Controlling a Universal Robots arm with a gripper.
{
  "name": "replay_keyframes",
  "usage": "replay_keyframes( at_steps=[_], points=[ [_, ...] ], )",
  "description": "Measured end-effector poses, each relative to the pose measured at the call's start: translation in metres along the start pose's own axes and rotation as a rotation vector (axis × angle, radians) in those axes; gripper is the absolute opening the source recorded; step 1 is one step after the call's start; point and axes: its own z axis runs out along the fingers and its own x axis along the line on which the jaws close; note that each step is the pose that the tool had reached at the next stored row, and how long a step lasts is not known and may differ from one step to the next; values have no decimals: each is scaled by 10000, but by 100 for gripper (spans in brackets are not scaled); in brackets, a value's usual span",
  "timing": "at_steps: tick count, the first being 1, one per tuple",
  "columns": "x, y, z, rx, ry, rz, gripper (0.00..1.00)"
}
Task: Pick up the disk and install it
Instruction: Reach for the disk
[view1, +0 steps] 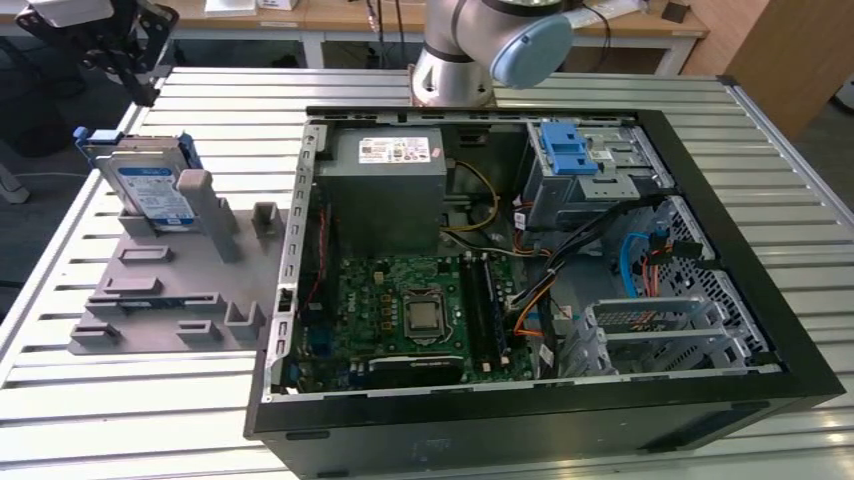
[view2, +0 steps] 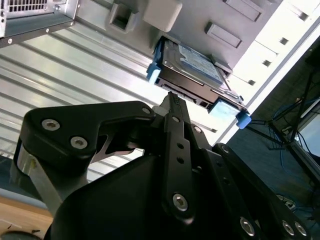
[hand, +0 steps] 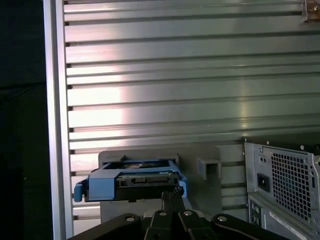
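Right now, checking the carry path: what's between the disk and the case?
In the exterior view, gray fixture posts stand between the disk and the open case.

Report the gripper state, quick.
Gripper: shut, holding nothing, just short of the disk.

Disk (view1: 144, 185) stands on fixture (view1: 174, 290) beside computer case (view1: 534, 430).

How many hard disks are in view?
1. The disk stands in the grey holder, at the exterior view's left of the computer case, whose drive cage may hide more.
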Motion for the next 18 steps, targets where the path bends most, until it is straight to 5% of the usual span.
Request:
replay_keyframes(
  at_steps=[18],
  points=[
    [384,-116,50,4,41,2,11]
  ],
)
